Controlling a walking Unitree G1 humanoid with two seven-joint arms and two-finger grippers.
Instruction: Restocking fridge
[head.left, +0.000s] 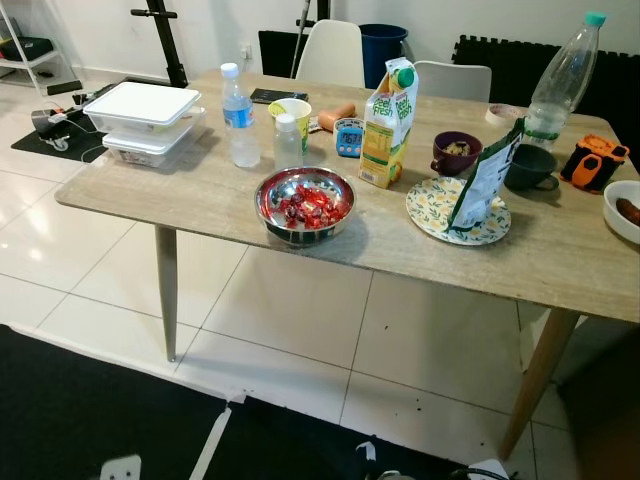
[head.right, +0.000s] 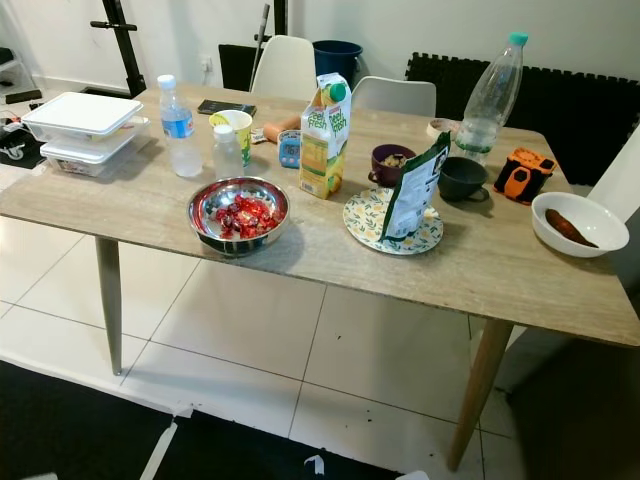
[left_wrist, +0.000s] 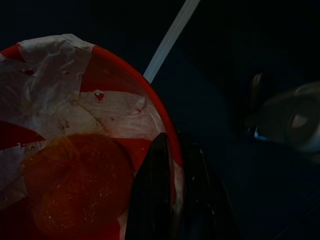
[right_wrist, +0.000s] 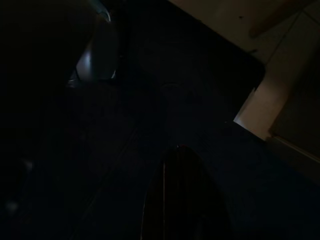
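A: Left wrist view first: what is the left gripper (left_wrist: 172, 200) doing?

B: Its two black fingers are pinched on the rim of a red bowl (left_wrist: 120, 75). The bowl is lined with white paper and has an orange-red round food item (left_wrist: 75, 185) lying inside, all in deep shade.

A: And the right gripper (right_wrist: 175, 200)?

B: It hangs over dark flooring; the fingers look pressed together with nothing between them.

A: Where are the groceries?

B: On the wooden table (head.left: 200, 190). Take the juice carton (head.left: 388, 122) as the landmark: the steel bowl of red-wrapped sweets (head.left: 305, 205) sits nearer the robot and to its left, the water bottle (head.left: 238, 116) farther left, the stacked white containers (head.left: 145, 118) beyond that. The snack bag (head.left: 487, 180) stands on a patterned plate (head.left: 435, 212) to its right.
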